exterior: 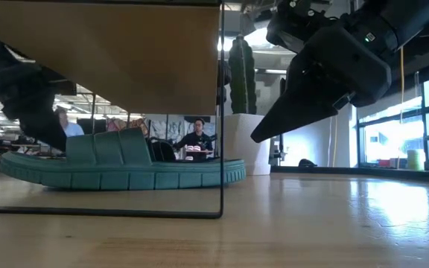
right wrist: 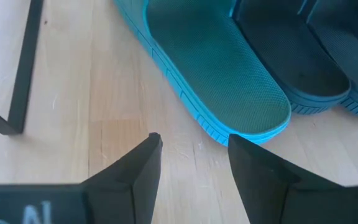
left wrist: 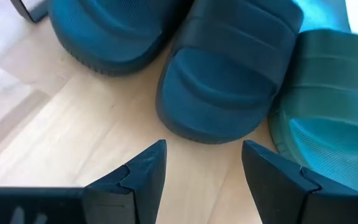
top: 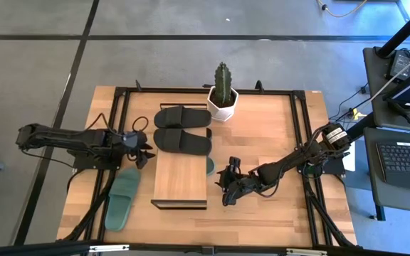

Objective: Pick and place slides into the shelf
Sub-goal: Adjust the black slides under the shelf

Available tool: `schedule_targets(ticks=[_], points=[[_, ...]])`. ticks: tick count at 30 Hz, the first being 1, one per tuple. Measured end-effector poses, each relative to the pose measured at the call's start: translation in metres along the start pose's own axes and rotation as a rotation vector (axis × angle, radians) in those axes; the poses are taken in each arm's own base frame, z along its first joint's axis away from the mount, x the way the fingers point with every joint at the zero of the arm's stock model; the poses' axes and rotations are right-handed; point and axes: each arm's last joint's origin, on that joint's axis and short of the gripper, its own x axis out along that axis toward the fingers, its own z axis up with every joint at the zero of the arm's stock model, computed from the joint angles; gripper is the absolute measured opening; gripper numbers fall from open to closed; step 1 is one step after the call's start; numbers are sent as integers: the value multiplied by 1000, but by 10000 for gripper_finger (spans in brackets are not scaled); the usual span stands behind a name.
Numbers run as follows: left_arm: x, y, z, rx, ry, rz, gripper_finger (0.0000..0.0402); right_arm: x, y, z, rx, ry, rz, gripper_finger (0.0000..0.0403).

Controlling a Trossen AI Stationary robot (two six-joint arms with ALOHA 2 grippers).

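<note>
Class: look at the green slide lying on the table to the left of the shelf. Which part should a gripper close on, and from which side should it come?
Probably the wide strap of the green slide. It arches above the footbed, giving a raised band that open fingers can straddle, whereas the sole lies flat on the table. Come from above; the left gripper is open and nearest, just beyond the strap end.

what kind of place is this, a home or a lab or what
Likely an open-plan robotics lab or office: a person sits at a desk behind the table, a laptop stands on a side cart, and the floor is bare concrete.
</note>
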Motion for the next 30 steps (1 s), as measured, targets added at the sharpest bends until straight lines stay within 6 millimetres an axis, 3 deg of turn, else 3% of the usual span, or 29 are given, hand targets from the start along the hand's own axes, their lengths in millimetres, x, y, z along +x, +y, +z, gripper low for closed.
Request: schedule_targets(ticks=[5,30], points=[[11,4,-9,-11,-16,-24,199,0,0,0,1,-1,1,187],[16,4,-10,-27,3,0,199,0,0,0,-4,-1,1,187]])
